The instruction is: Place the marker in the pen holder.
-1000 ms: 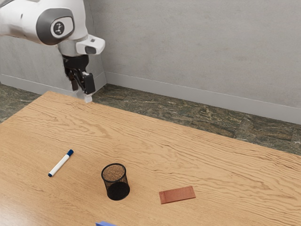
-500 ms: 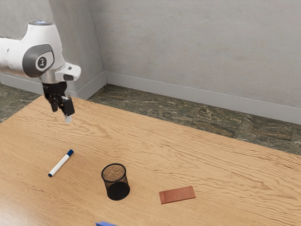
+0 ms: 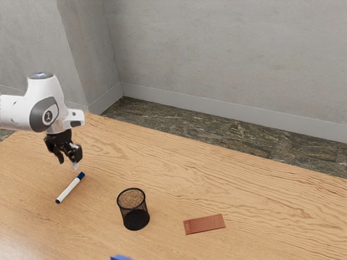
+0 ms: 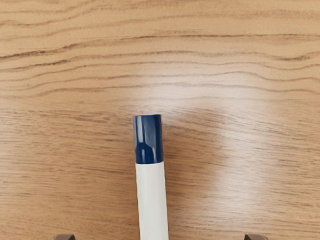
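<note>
On the worktop: white, blue-capped marker, lying flat, ungrasped.
Tool: spread apart above the marker's capped end; approach seemingly nearly done.
Pen holder: upright, near the marker; grasping, lifting, inserting remain.

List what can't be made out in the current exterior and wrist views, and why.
- Blue object: exterior view, lower edge cuts it off; identity unclear.
- White cylindrical marker with dark blue cap: wrist view, lower edge cuts off rear end.
- Flat reddish-brown rectangular object: exterior view, surface detail too small.
- White robot arm: exterior view, left edge cuts off base.
</note>
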`<state>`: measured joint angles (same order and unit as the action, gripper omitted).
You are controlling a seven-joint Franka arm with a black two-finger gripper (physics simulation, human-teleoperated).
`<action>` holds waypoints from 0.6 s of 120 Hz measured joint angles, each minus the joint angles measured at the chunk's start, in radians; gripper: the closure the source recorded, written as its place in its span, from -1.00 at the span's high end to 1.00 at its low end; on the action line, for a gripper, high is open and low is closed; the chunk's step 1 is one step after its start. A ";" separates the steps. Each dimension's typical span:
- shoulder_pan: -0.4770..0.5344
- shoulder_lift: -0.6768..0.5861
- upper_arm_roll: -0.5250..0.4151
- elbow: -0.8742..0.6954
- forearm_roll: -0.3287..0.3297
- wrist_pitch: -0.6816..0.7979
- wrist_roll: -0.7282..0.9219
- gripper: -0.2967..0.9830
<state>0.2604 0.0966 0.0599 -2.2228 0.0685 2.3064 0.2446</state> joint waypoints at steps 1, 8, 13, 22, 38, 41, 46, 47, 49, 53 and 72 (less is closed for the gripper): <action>-0.001 0.002 0.000 0.000 0.000 0.003 -0.002 0.07; -0.009 0.021 0.000 -0.001 -0.001 0.020 -0.015 0.02; -0.011 0.031 0.000 -0.002 -0.002 0.031 -0.024 -0.01; -0.010 0.046 0.000 -0.002 -0.002 0.046 -0.037 -0.04; -0.007 0.089 0.000 0.003 -0.001 0.067 -0.049 -0.07; -0.007 0.098 0.000 0.004 -0.001 0.071 -0.051 -0.07; -0.007 0.111 0.000 0.005 -0.001 0.077 -0.054 -0.08; -0.006 0.113 0.000 0.006 -0.001 0.078 -0.055 -0.08; -0.003 0.116 0.000 0.006 -0.001 0.081 -0.055 -0.08; 0.002 0.120 0.000 0.007 -0.001 0.085 -0.057 -0.08; 0.006 0.151 -0.001 0.022 -0.001 0.097 -0.062 -0.10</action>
<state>0.2669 0.2472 0.0593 -2.2008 0.0675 2.4036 0.1829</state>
